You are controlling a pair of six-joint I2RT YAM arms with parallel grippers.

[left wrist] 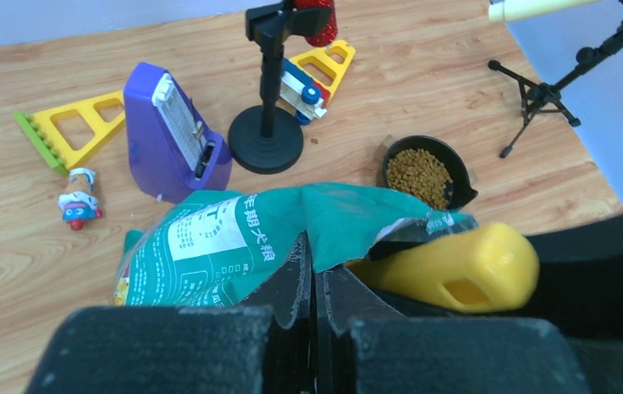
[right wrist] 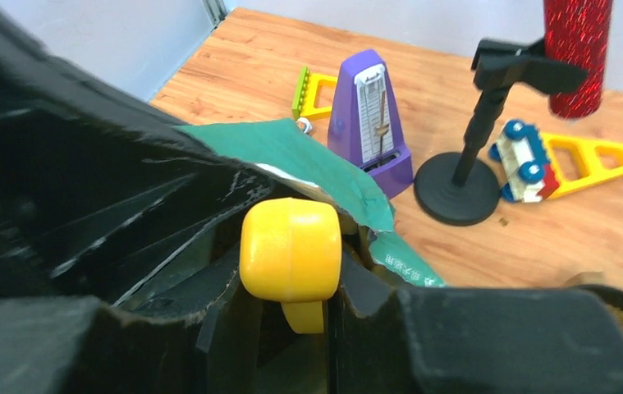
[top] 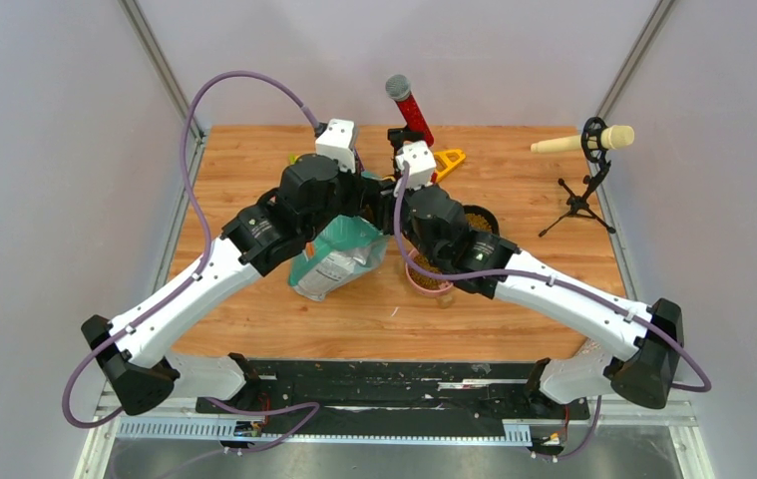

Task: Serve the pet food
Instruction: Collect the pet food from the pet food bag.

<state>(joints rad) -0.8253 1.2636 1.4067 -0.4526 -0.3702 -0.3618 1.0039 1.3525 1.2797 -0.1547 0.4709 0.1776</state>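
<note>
Two arms: both reached in over the teal bag [top: 339, 261], their wrists crowded close above its mouth.
Teal bag: it lay tilted on the wooden table [top: 254, 150], white label up and mouth lifted.
Left gripper [left wrist: 314, 256]: its fingers were pressed together, pinching the upper edge of the bag's mouth.
Right gripper [right wrist: 291, 310]: its fingers were clamped on the handle of the yellow scoop [right wrist: 291, 246], one on each side.
Yellow scoop: the handle stuck out of the bag's mouth, and the head was inside the bag where I could not see it.
Pet food [left wrist: 421, 174]: brown pellets filled the black bowl [left wrist: 458, 168], which stood just past the bag's mouth without touching it. More brown pellets showed beside the bag under the right arm, in what looked like a pink-rimmed dish [top: 422, 287]. What the bag itself held was hidden.
Purple metronome [left wrist: 178, 135]: it stood upright just behind the bag.
Red microphone [right wrist: 577, 53]: it sat on a black round-based stand [left wrist: 267, 148] behind the bag, beside the metronome.
Toy car [left wrist: 301, 89]: it lay further behind the bag, past the stand, against a yellow triangle piece [left wrist: 328, 59].
Cream microphone [top: 583, 143]: it was on a small tripod, well apart from the bag, past the black bowl.
</note>
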